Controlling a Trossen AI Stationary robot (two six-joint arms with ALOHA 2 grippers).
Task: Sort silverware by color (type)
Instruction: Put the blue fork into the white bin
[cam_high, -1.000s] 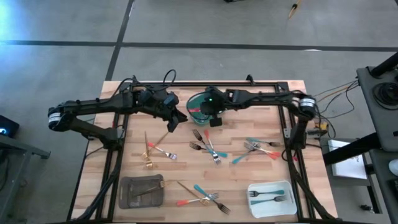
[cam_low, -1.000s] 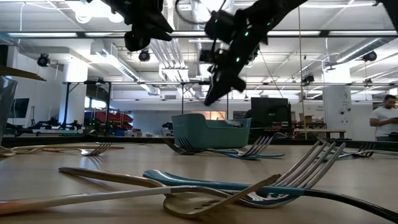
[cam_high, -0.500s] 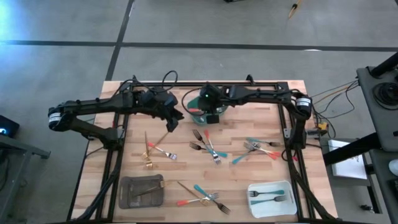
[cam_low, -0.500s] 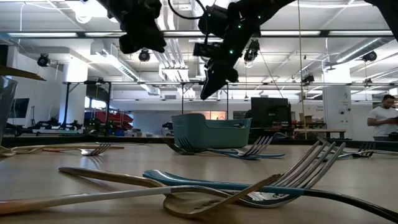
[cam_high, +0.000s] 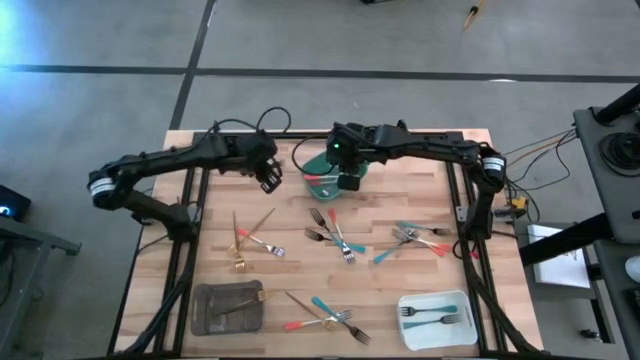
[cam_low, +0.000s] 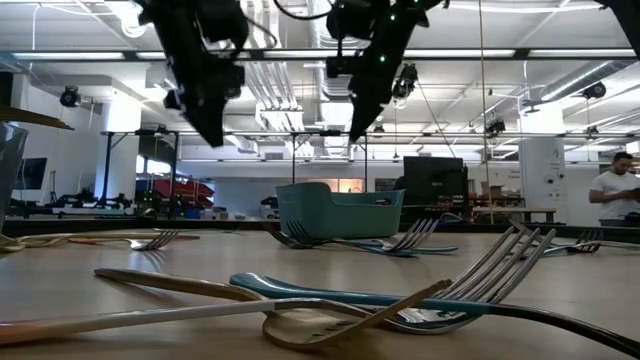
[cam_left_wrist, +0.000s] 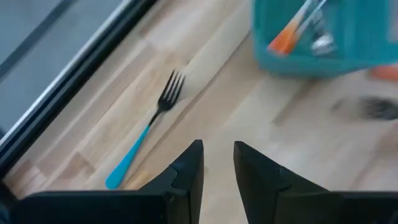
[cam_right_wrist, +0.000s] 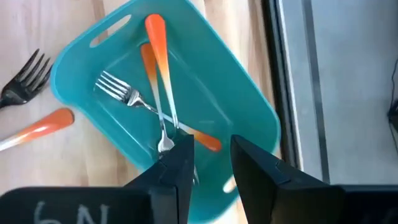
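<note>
A: The right gripper (cam_high: 347, 181) hangs above the teal plastic tray (cam_right_wrist: 249, 109), its fingers a little apart and empty; red-orange-handled silver forks (cam_right_wrist: 158, 68) lie in the tray directly beneath it.

B: The left gripper (cam_high: 271, 178), also slightly parted and holding nothing, has a teal-handled black fork (cam_left_wrist: 147, 131) on the wood ahead of it. It should probably descend squarely over the handle's middle.

A: The tray's lower contents are hidden behind the right fingers.

Wooden table (cam_high: 420, 190) bears scattered silverware (cam_high: 331, 236) and trays (cam_high: 437, 320).
</note>
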